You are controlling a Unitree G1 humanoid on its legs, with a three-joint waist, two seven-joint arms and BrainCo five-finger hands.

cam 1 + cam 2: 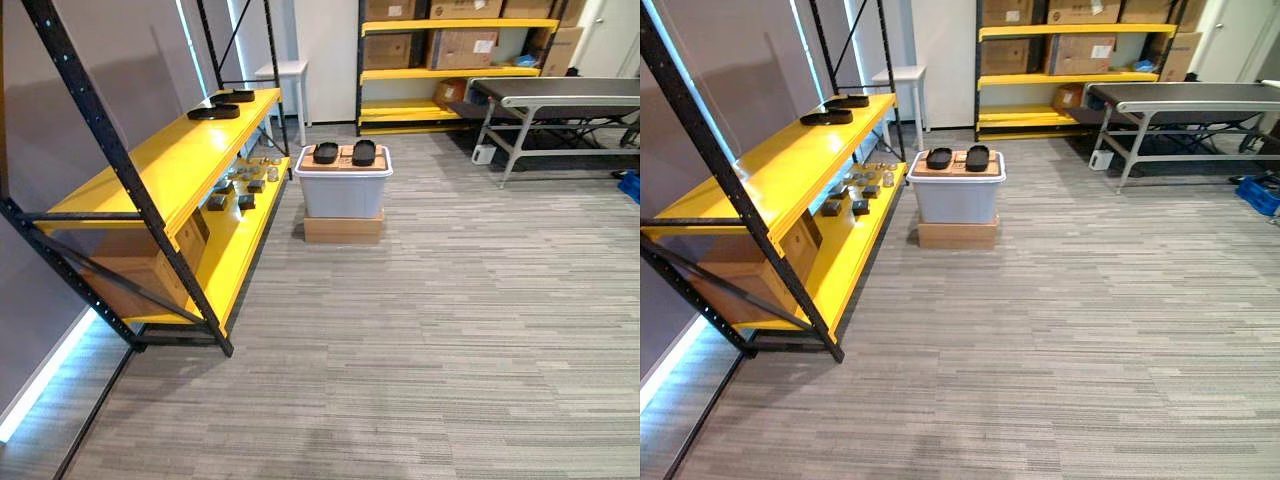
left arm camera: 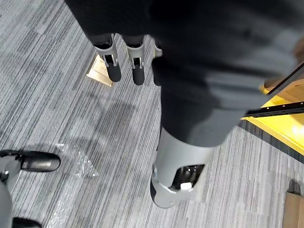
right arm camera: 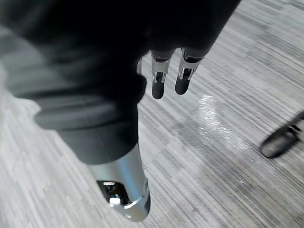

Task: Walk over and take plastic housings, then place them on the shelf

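Rack along the left wall carries two housings at the far end of its upper board, small parts on the lower board. Mid-floor, a bin sits on a flat box, two more housings side by side on its lid. Behind stands a second rack with cartons, a table to its right.

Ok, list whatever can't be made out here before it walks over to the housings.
- Small parts on the lower level of the yellow shelf, left eye view: too small to identify.
- Contents of the grey bin under the housings: hidden by its lid and walls.
- Left hand, left wrist view: palm hidden by its dark cover.
- Right hand, right wrist view: palm likewise covered.
- Far boxes: the top ones are cut off by the upper edge.
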